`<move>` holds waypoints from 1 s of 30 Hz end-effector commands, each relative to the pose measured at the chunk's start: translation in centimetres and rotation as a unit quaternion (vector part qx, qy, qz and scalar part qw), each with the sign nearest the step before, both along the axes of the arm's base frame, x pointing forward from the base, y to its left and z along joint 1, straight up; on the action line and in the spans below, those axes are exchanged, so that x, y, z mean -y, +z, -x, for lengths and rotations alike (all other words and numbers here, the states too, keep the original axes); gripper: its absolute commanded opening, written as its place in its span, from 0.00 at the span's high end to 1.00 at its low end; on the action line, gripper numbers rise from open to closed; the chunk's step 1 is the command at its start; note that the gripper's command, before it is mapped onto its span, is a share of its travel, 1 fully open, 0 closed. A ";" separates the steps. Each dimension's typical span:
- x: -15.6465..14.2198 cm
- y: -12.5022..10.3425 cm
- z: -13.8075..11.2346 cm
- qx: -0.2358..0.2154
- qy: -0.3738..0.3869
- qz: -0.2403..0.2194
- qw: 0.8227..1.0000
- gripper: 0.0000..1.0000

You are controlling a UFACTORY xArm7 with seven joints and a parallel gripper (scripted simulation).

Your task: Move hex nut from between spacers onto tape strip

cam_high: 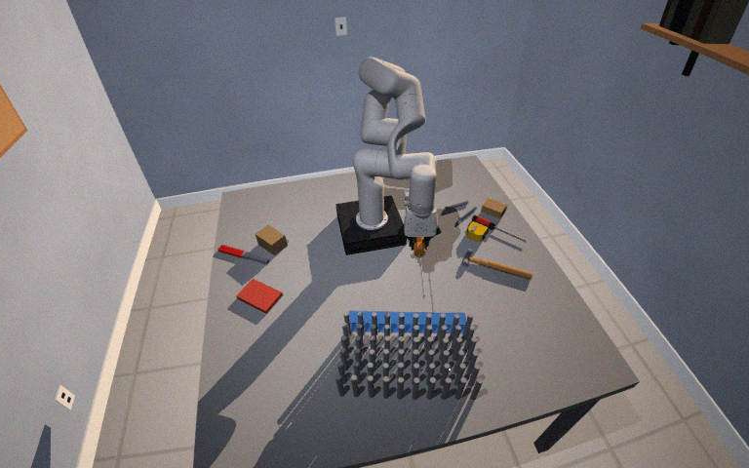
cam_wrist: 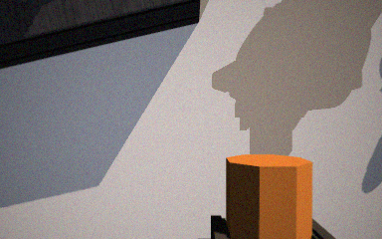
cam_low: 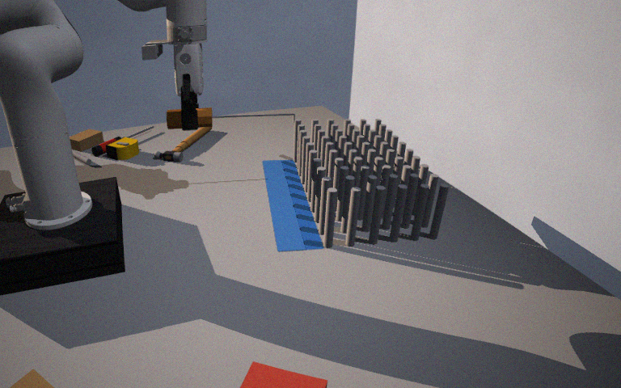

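My gripper (cam_high: 419,242) is shut on the hook pick's orange-brown handle (cam_high: 419,249) and holds it above the table, just in front of the robot base. The handle also shows in the side view (cam_low: 188,117) and fills the bottom of the wrist view (cam_wrist: 269,196). The pick's thin shaft runs from the handle toward the spacers (cam_high: 408,356). These grey upright spacers stand in a dense block (cam_low: 366,178). The blue tape strip (cam_high: 407,320) lies along the block's side toward the robot base. The hex nut is hidden among the spacers; I cannot pick it out for certain.
A hammer (cam_high: 497,266), a yellow tape measure (cam_high: 476,229) and a small wooden box (cam_high: 493,207) lie right of the gripper. A brown box (cam_high: 270,238) and a red plate (cam_high: 258,294) lie to the left. The black robot base (cam_high: 370,222) stands behind.
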State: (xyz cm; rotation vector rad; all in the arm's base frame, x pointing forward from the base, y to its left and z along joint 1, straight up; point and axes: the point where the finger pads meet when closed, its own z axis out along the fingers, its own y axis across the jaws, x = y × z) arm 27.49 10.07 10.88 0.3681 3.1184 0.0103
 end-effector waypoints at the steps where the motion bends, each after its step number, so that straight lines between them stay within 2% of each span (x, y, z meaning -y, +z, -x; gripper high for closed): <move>1: -0.3 0.1 -0.1 0.001 -0.010 0.001 1.000 1.00; 22: -0.6 0.0 0.0 0.001 -0.021 0.001 1.000 1.00; 30: -0.6 -1.4 -0.1 0.004 -0.021 0.002 1.000 1.00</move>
